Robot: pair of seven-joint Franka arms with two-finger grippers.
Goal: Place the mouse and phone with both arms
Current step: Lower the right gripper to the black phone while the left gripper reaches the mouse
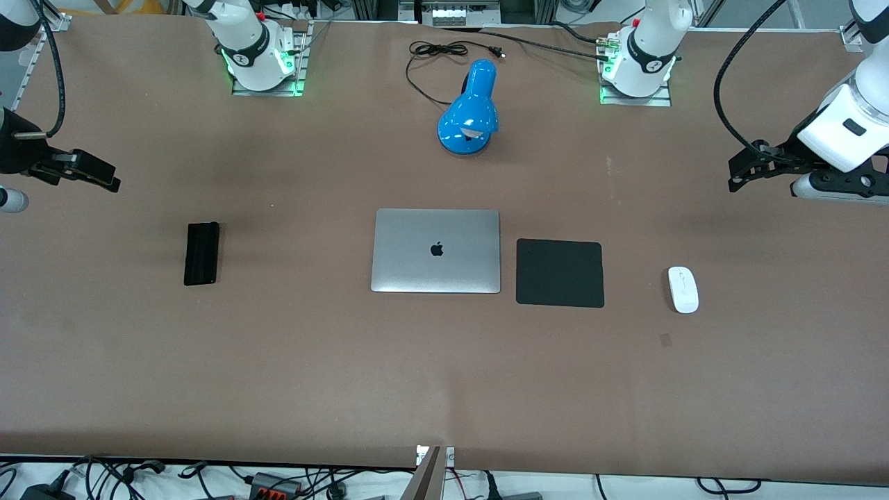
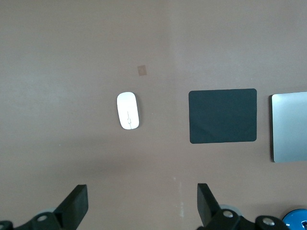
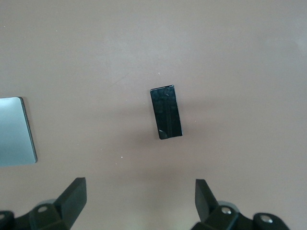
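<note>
Brown table [image 1: 278, 361] bears mouse [image 1: 683, 289] and phone [image 1: 201, 253]; left claw [image 2: 141, 203] and right claw [image 3: 140, 199] hover wide open, empty.

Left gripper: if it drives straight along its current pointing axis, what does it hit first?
Probably bare table. The left gripper is open and up in the air; in its wrist view the mouse sits ahead of the fingers, not between them. Depth is unclear, so it may land just short of the mouse.

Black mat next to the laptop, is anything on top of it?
No, the black mat is bare. The mouse lies apart from it on the table. Underneath the mat is hidden.
</note>
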